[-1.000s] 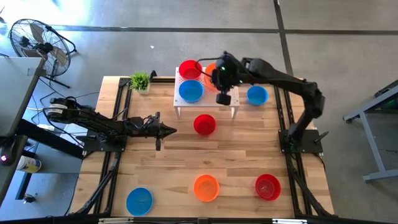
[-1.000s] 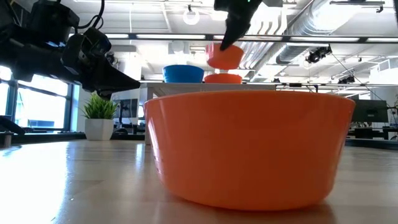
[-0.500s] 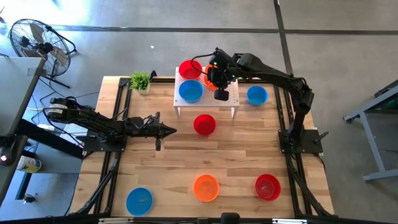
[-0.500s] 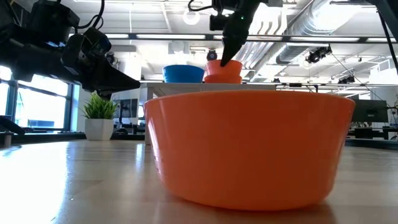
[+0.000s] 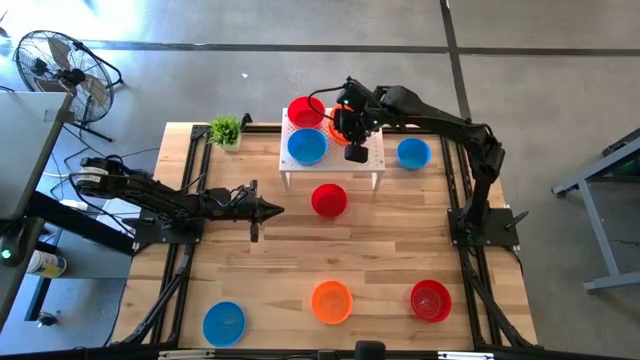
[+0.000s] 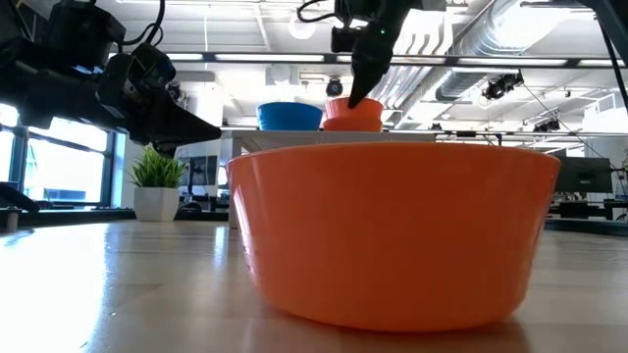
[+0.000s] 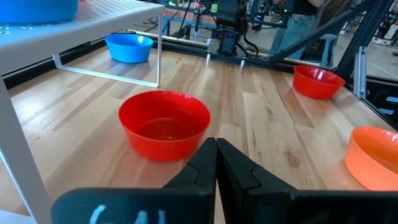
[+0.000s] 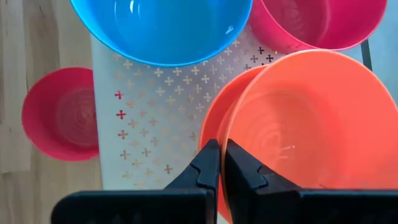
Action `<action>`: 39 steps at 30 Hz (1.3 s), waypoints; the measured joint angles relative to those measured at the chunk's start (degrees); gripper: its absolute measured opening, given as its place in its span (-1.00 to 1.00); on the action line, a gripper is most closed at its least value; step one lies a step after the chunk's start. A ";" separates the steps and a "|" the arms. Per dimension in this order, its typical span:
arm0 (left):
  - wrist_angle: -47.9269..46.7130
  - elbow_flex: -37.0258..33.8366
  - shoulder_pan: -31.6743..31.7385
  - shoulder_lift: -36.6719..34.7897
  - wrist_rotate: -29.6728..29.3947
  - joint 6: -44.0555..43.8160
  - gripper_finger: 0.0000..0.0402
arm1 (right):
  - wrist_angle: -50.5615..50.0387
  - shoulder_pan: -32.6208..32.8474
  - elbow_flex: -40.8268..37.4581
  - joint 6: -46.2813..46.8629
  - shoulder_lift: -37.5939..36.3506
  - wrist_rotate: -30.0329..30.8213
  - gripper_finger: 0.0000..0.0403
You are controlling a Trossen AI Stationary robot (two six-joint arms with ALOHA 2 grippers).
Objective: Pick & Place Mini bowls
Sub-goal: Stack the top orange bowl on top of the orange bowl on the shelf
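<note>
Orange bowl (image 8: 305, 130), earlier held aloft, now sits nested on the stand (image 8: 155, 124), right gripper (image 8: 219, 163) pinching its rim; left gripper (image 7: 216, 163) stays closed, empty.

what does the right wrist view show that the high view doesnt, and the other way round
Only the right wrist view: the right gripper shut on the rim of an orange bowl nested in a second orange bowl on the white stand.

Only the high view: the waiting left gripper, shut, over the table's left side, plus the blue bowl, orange bowl and red bowl along the near edge, and the plant.

Both: the stand's blue bowl and red bowl, and the red bowl on the table.
</note>
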 joint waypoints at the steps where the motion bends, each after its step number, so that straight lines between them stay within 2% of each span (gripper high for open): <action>1: 0.00 0.00 0.00 0.00 0.02 0.00 -1.00 | 0.02 0.00 0.00 0.05 0.00 -0.02 -0.96; 6: 0.00 0.00 0.00 0.00 0.00 0.00 -1.00 | 0.26 0.09 0.00 0.08 0.00 -0.23 -0.88; 16: 0.00 0.00 0.00 0.00 0.59 -0.04 -1.00 | 0.43 0.11 0.00 0.57 -0.02 0.19 -0.59; 21: 0.00 0.00 0.00 0.00 0.59 -0.04 -1.00 | 0.26 0.41 0.00 0.71 -0.43 0.10 -0.53; 26: 0.00 0.00 0.00 0.00 0.57 -0.04 -1.00 | -0.30 0.38 0.09 0.53 -1.06 -4.44 -0.64; 32: -0.02 0.00 0.00 0.00 0.57 -0.04 -1.00 | 0.25 -0.18 0.09 0.40 -0.94 -4.42 -0.96; 39: -0.02 0.00 0.00 0.00 0.70 -0.11 -1.00 | 1.06 -0.77 0.09 1.45 -0.31 -4.90 -0.94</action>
